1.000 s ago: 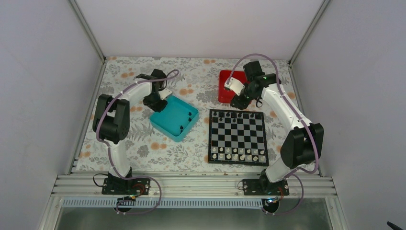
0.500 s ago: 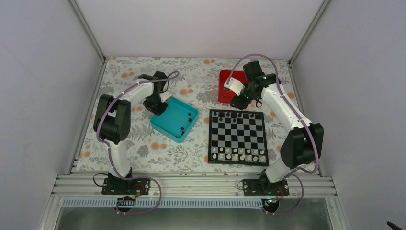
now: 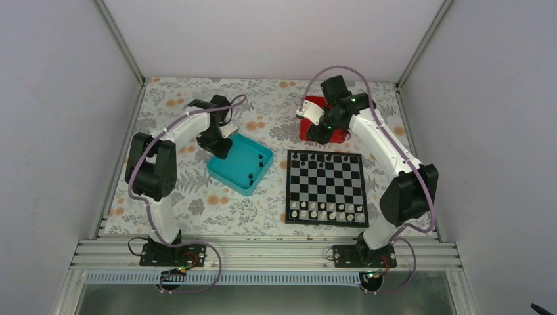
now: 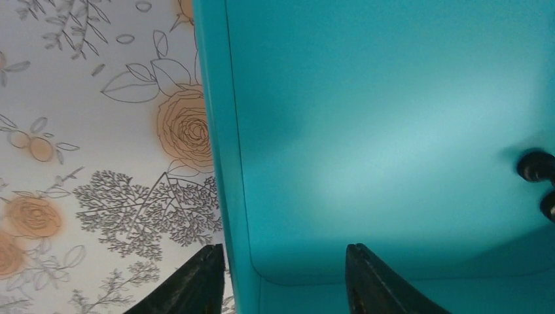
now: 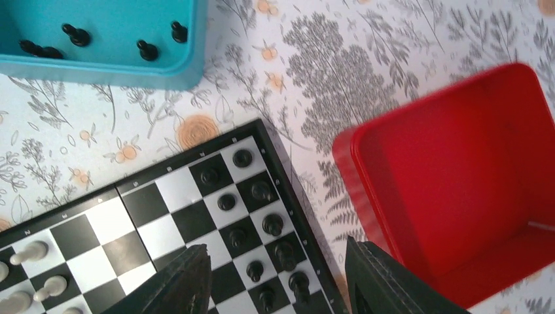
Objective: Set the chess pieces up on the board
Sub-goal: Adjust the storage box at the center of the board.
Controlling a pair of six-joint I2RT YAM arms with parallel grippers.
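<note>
Two black chess pieces (image 4: pixel 538 166) are cut off at the right edge.

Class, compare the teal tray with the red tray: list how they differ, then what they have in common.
The teal tray holds a few black chess pieces; the red tray shows none in its visible part. The teal tray lies left of the board; the red tray lies beyond its far edge. Both are shallow, walled trays on the flowered cloth.

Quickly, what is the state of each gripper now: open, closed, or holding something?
Left gripper: open, astride the teal tray wall, holding nothing.
Right gripper: open, holding nothing.
</note>
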